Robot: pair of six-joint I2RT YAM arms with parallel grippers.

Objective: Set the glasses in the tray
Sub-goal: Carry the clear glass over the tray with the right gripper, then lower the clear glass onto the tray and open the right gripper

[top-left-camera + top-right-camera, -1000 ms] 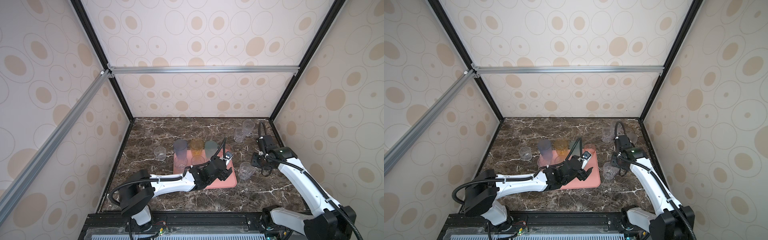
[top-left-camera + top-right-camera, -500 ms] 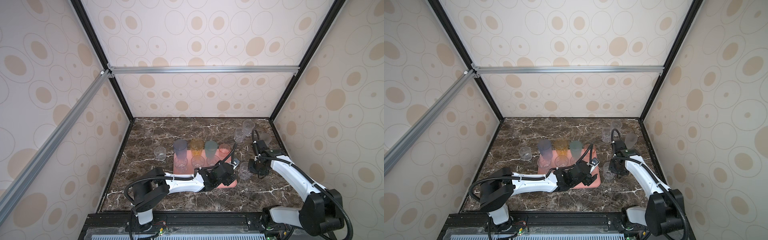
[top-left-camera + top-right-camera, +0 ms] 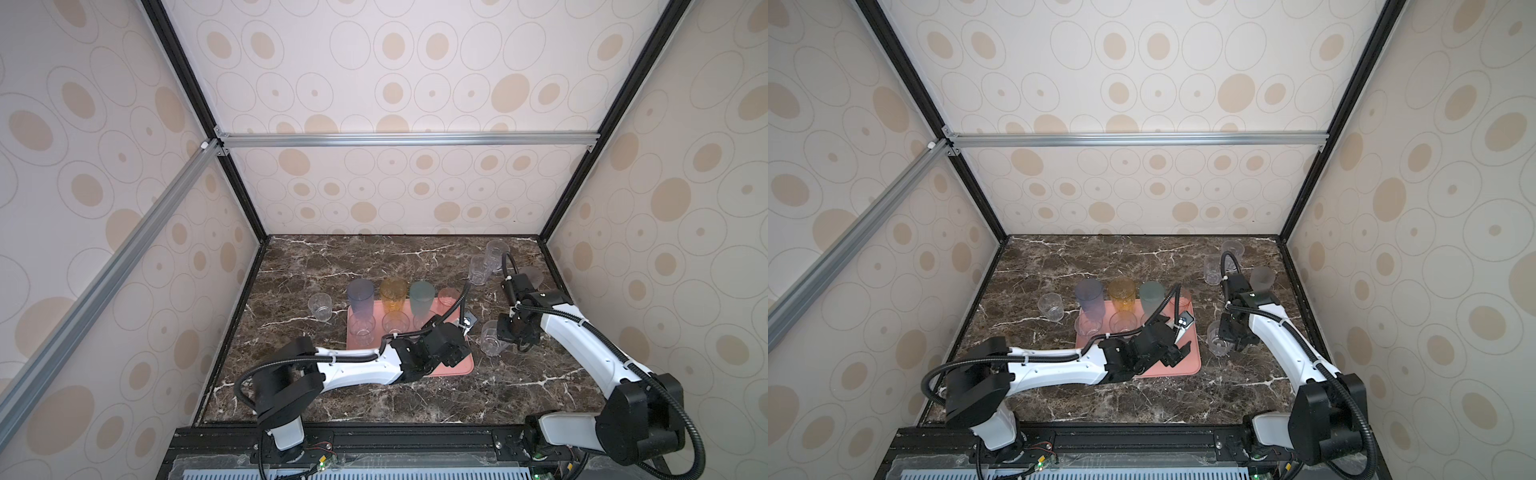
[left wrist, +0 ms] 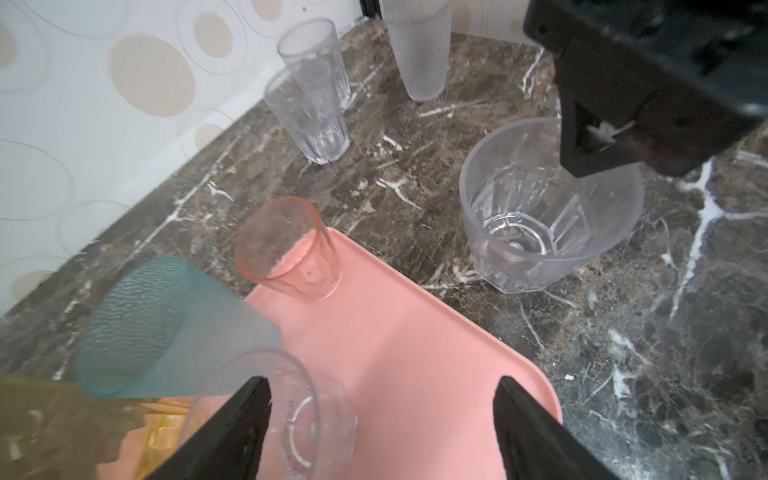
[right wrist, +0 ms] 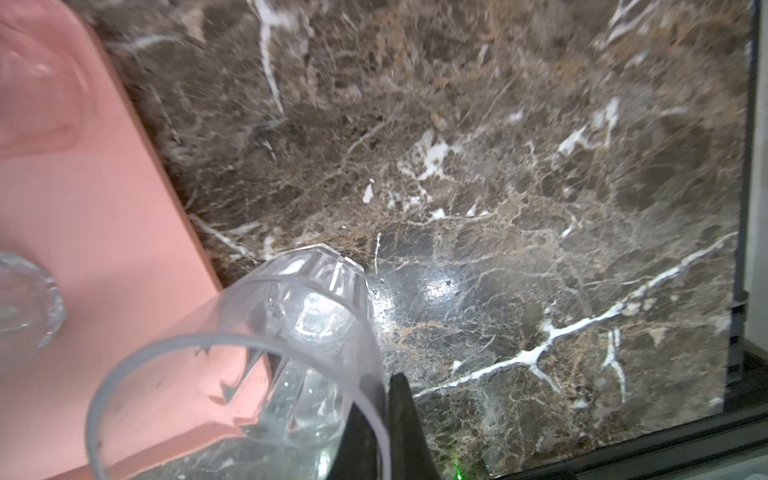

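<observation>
The salmon-pink tray (image 3: 464,366) (image 4: 415,332) lies mid-table. At its back stand a grey-blue glass (image 3: 360,296), an amber one (image 3: 393,293), a teal one (image 3: 422,297) and a short pink one (image 3: 448,296) (image 4: 291,249); small clear ones (image 3: 362,326) stand in front of them. My left gripper (image 4: 382,415) (image 3: 451,353) hovers open over the tray's right part, with a small clear glass (image 4: 307,419) on the tray below. My right gripper (image 5: 386,415) (image 3: 505,332) is shut on the rim of a clear faceted glass (image 5: 307,307) (image 3: 491,337) (image 4: 548,199), which stands on the table just right of the tray.
On the dark marble table, a clear glass (image 3: 320,306) stands left of the tray. Two clear tumblers (image 3: 478,269) (image 3: 496,251) and a frosted one (image 3: 532,276) stand at the back right. Patterned walls enclose three sides, and a black rail runs along the front.
My right gripper's fingers have closed on the rim of the clear faceted glass. The left gripper has stayed almost in place and opened slightly wider.
</observation>
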